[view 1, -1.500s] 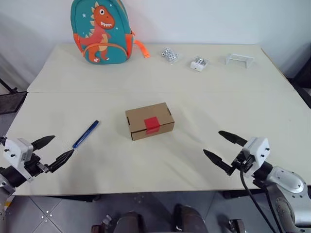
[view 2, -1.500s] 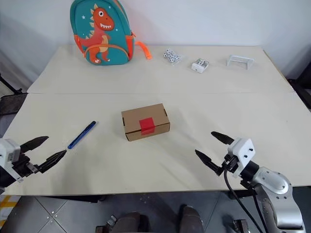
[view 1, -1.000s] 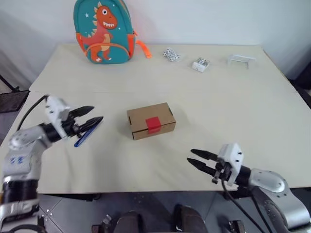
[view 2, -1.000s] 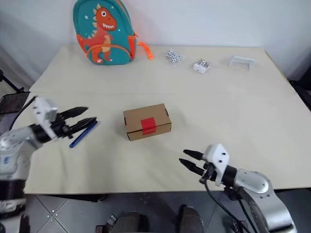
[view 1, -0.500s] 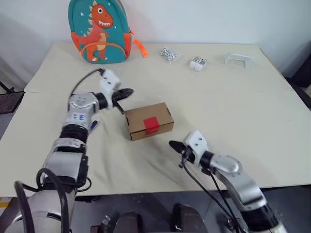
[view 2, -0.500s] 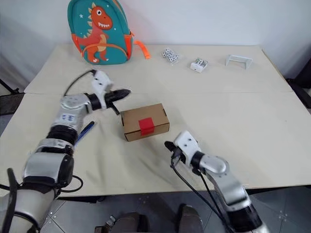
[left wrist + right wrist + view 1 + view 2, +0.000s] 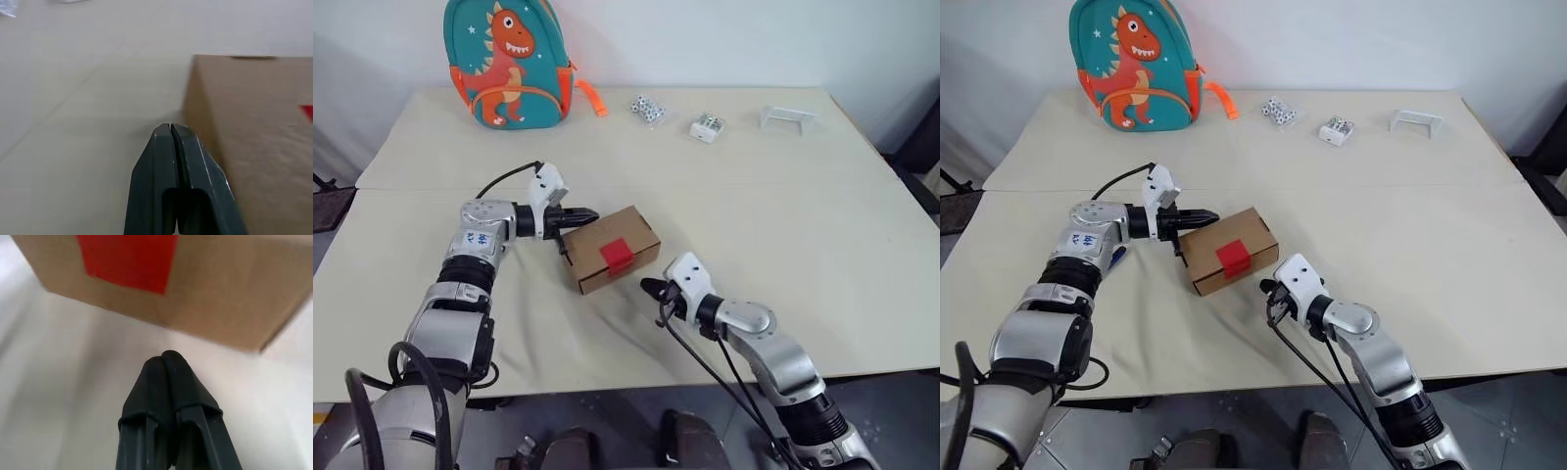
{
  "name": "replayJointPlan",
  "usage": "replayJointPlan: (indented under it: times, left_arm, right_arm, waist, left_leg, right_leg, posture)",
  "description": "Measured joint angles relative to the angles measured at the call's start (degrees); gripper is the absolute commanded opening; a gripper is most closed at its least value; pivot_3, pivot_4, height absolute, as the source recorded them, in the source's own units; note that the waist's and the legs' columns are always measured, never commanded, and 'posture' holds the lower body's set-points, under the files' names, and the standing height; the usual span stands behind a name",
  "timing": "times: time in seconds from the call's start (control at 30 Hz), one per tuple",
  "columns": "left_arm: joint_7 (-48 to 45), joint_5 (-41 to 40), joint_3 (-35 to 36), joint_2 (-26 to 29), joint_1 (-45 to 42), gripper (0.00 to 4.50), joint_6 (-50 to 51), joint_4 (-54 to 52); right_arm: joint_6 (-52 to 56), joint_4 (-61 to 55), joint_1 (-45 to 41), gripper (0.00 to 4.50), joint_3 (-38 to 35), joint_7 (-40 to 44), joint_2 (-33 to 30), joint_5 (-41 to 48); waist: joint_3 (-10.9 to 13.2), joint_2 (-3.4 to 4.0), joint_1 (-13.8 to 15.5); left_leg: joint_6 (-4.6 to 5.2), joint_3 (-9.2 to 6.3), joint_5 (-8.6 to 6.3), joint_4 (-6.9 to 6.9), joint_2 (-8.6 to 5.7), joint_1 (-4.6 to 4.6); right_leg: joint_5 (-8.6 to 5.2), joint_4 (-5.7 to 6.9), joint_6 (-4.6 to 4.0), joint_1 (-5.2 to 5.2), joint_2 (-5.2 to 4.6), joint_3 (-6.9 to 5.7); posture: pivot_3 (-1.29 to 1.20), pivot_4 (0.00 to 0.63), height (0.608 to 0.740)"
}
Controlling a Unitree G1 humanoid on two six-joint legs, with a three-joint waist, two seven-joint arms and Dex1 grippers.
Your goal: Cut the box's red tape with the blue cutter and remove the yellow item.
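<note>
The brown box [image 7: 589, 245] lies mid-table with the red tape [image 7: 617, 257] on its near face. My left gripper [image 7: 590, 214] is shut and empty, its tip at the box's far left edge; the left wrist view has the fingers [image 7: 168, 147] pressed together beside the box [image 7: 254, 127]. My right gripper [image 7: 647, 287] is shut and empty just in front of the box's near right corner, with the red tape [image 7: 128, 257] close ahead of its fingertips [image 7: 164, 363]. The blue cutter [image 7: 1117, 257] lies under my left forearm, mostly covered. The yellow item is hidden.
A teal dinosaur backpack [image 7: 509, 64] stands at the table's back left. Along the back edge lie a bag of dice [image 7: 646, 108], a small white part [image 7: 707, 126] and a white bracket [image 7: 787, 118]. A seam [image 7: 783, 186] crosses the table behind the box.
Both arms have come in from the table's front edge to the box. Both grippers have gone from open to shut. The left arm passed over the cutter without taking it.
</note>
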Motion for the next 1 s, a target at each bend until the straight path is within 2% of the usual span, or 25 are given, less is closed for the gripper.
replayJointPlan:
  times: [0.3, 0.63, 0.7, 0.8, 1.0]
  left_arm:
    - [-4.9, -2.5, -0.1, 5.1, 9.7, 0.02, 19.1, -17.5]
    - [-1.0, -3.8, 0.3, 5.6, 8.3, 0.02, 24.5, -21.1]
    - [-1.4, -3.9, 0.0, 6.0, 7.2, 0.02, 24.6, -21.4]
    - [-1.8, -3.3, -0.3, 7.4, 7.2, 0.02, 22.6, -20.7]
    - [-3.5, -3.3, -2.3, 7.5, 9.6, 0.02, 22.7, -21.1]
  right_arm:
    - [-0.3, 2.5, -1.9, 0.0, -2.0, 1.2, -1.3, 0.0]
    - [-1.1, 5.4, -3.7, 0.0, -2.0, 1.5, -0.8, -0.2]
    - [1.3, 4.2, -3.8, 0.0, -2.0, 1.8, -1.5, 0.1]
    - [9.3, -2.2, -3.0, 0.0, -2.3, 4.2, -6.0, 2.5]
    - [20.3, -7.9, -3.0, 0.0, -2.2, 4.2, -4.9, 6.7]
  waist:
    - [0.0, 0.01, 0.0]
    - [0.0, 0.01, 0.1]
    - [0.0, 0.01, 0.1]
    - [0.0, 0.01, 0.2]
    - [0.0, 0.01, 0.2]
  left_leg:
    - [0.0, -0.03, 0.0, 0.08, 0.02, -0.02]
    - [-0.01, -0.08, 0.0, 0.31, 0.03, -0.09]
    - [0.0, -0.07, 0.0, 0.37, 0.03, -0.09]
    - [-0.01, -0.14, -0.01, 0.39, 0.03, -0.1]
    - [-0.01, -0.13, -0.01, 0.4, 0.03, -0.13]
  right_leg:
    - [0.0, 0.07, 0.0, -0.02, 0.0, 0.03]
    - [0.0, 0.23, 0.0, -0.02, -0.01, 0.04]
    - [0.0, 0.27, 0.0, -0.01, -0.02, 0.07]
    - [0.0, 0.31, 0.0, -0.01, -0.03, 0.04]
    - [0.0, 0.33, -0.01, -0.04, -0.03, 0.04]
  posture:
    - [0.0, 0.15, 0.74]
    - [0.0, 0.15, 0.74]
    - [0.0, 0.15, 0.74]
    - [0.0, 0.15, 0.74]
    - [0.0, 0.15, 0.74]
